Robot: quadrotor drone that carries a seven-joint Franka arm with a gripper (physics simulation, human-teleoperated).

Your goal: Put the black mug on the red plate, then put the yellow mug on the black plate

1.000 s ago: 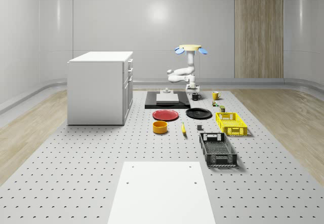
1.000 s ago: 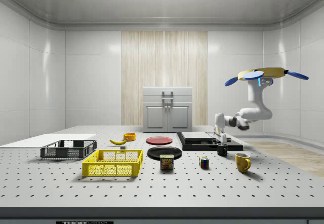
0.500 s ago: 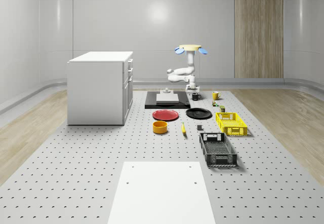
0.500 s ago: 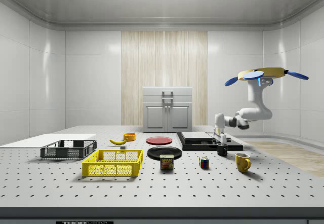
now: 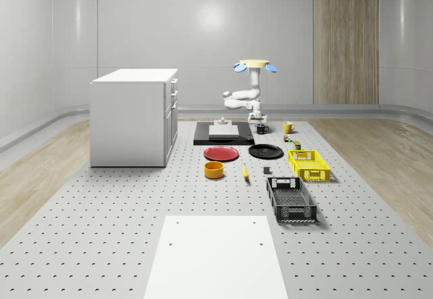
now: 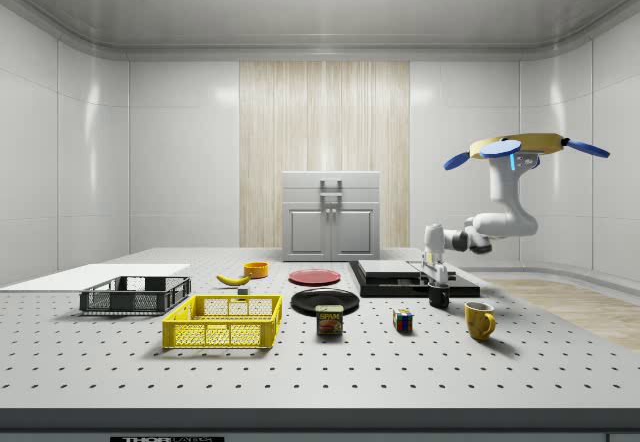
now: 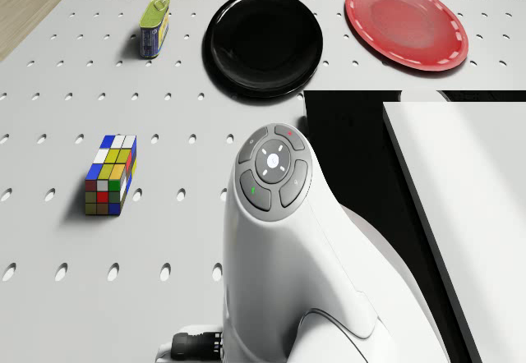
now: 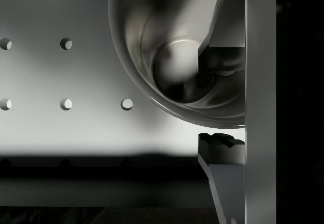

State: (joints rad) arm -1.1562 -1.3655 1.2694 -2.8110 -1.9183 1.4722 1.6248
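With the drone (image 6: 528,145) hovering above the table, the gripper (image 6: 438,282) straddled the rim of the glossy black mug (image 6: 439,297), jaws not visibly closed, the mug still on the perforated table (image 5: 101,211); both placements remained outstanding.

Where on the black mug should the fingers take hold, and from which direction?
Probably the rim wall, from straight above: the black mug stands upright, mouth open to the wrist camera. One finger reaches inside the bowl, the other sits outside the wall, so a pinch across the wall suits it.
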